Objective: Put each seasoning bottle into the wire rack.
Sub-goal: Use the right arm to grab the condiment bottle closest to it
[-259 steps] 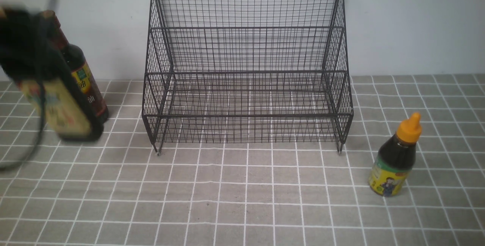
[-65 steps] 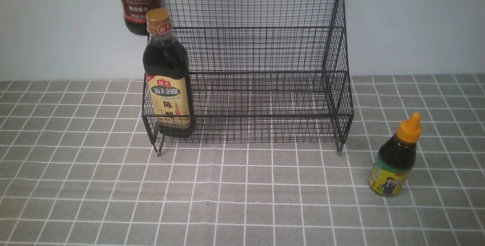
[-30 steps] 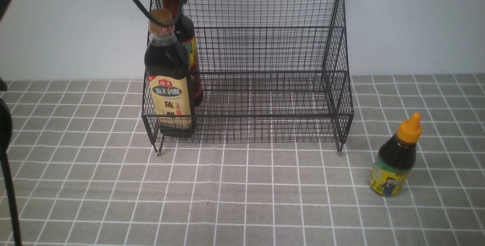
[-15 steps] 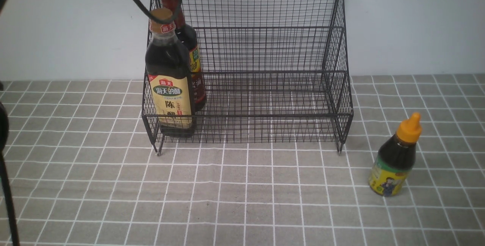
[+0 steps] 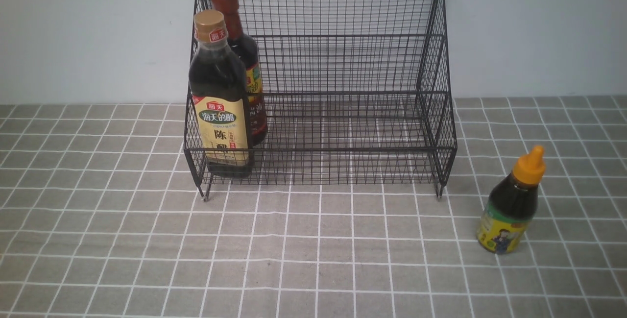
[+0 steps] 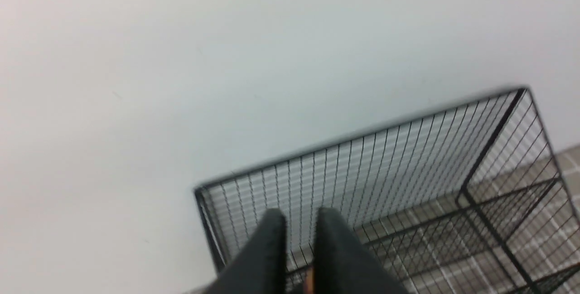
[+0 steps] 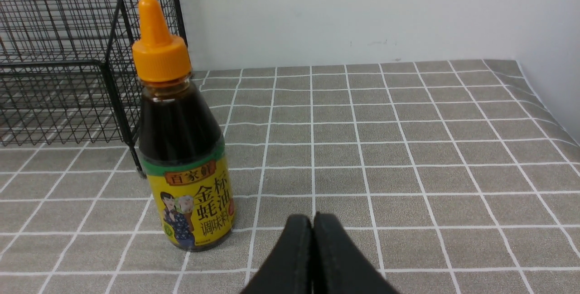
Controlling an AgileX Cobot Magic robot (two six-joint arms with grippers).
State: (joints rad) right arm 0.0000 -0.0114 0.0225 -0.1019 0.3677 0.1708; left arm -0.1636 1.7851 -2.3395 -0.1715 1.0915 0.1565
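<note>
Leaning slightly inside the left end of the black wire rack (image 5: 321, 150), the gold-capped bottle with the beige label (image 5: 220, 107) partly hides the tall slim bottle (image 5: 245, 53) behind it. The orange-nozzled bottle (image 5: 509, 205) stands on the tiled-pattern desk (image 5: 318, 249), to the right of the rack and apart from it. The left tool (image 6: 301, 224) is narrowly parted, with nothing gripped; the right tool (image 7: 315, 221) is closed, its tips together and empty, near the orange-nozzled bottle.
</note>
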